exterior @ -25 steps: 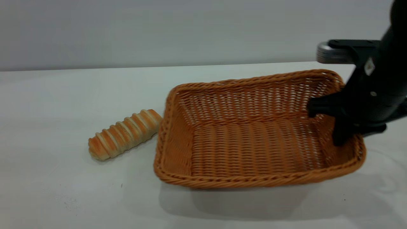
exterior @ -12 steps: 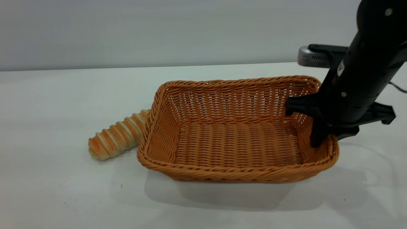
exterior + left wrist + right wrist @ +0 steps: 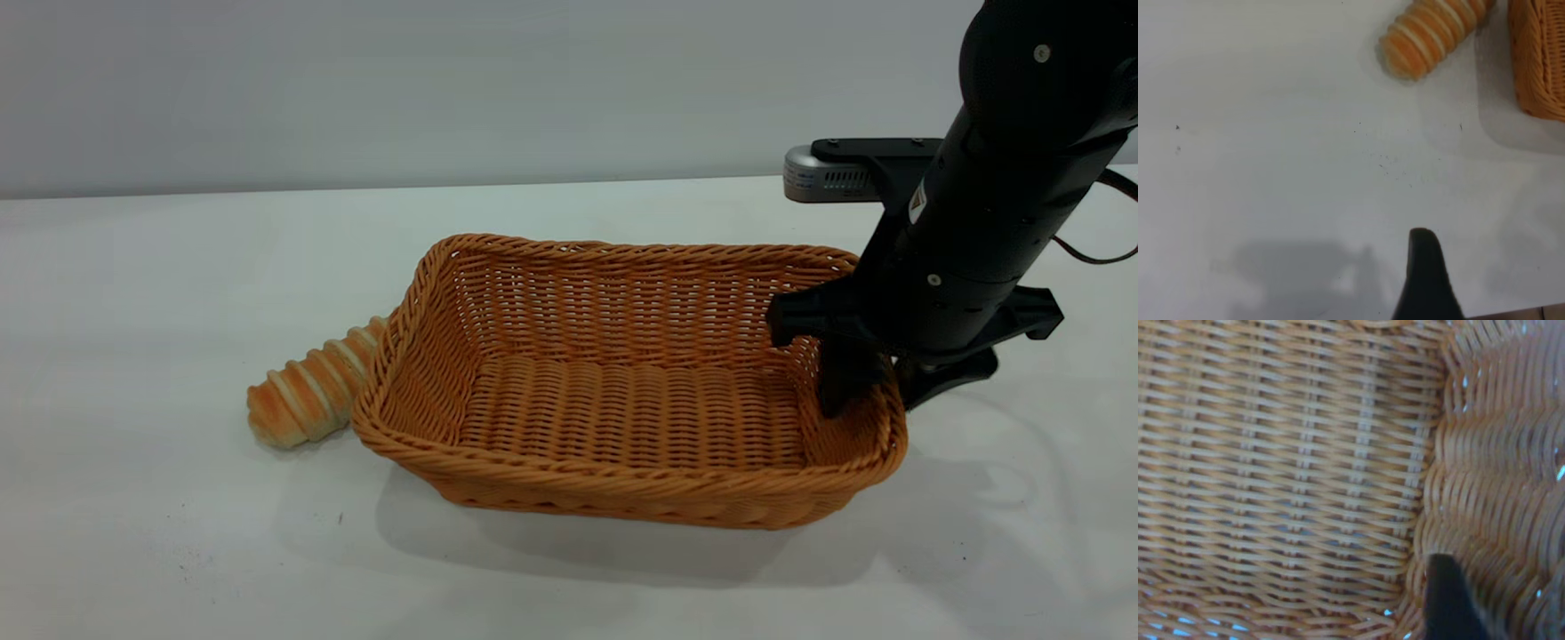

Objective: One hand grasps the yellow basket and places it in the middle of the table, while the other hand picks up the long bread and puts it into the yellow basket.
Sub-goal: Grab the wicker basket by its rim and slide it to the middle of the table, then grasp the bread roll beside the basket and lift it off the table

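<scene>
The yellow basket point(image 3: 622, 487) is at the middle of the table point(image 3: 178, 284), empty. My right gripper point(image 3: 876, 391) is opening at its right wall, one finger point(image 3: 840, 391) inside and the other outside. The basket rests on the table. The right wrist view shows the woven bottom point(image 3: 1291, 473) and one dark finger point(image 3: 1445, 600) against the wall. The long bread point(image 3: 307, 400) lies to the left of the basket, its right end hidden behind the basket's left corner. The left wrist view shows the bread point(image 3: 1431, 33), a basket corner point(image 3: 1538, 60) and a dark part of my left gripper point(image 3: 1426, 280) apart from both.
A grey wall stands behind the table's far edge. White tabletop with small dark specks point(image 3: 1385, 160) lies between my left gripper and the bread. The table's near edge point(image 3: 1511, 312) shows in the left wrist view.
My right gripper has carried the basket to the left and levelled it. Its left corner now covers the bread's right end. The bread has not moved.
</scene>
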`<act>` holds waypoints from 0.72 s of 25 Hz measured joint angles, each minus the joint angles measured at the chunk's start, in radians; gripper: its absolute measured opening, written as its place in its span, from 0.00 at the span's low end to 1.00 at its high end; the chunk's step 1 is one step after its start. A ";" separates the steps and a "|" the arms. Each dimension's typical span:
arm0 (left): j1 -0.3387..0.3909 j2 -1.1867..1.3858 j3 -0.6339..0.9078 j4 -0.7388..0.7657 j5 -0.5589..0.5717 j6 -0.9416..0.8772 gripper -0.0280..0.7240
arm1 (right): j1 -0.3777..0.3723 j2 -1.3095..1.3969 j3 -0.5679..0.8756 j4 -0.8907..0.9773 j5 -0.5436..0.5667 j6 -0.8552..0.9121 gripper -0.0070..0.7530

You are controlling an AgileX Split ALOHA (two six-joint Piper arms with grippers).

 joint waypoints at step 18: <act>0.000 0.148 -0.048 0.000 -0.073 -0.003 0.79 | -0.001 -0.293 0.000 -0.291 0.150 -0.025 0.74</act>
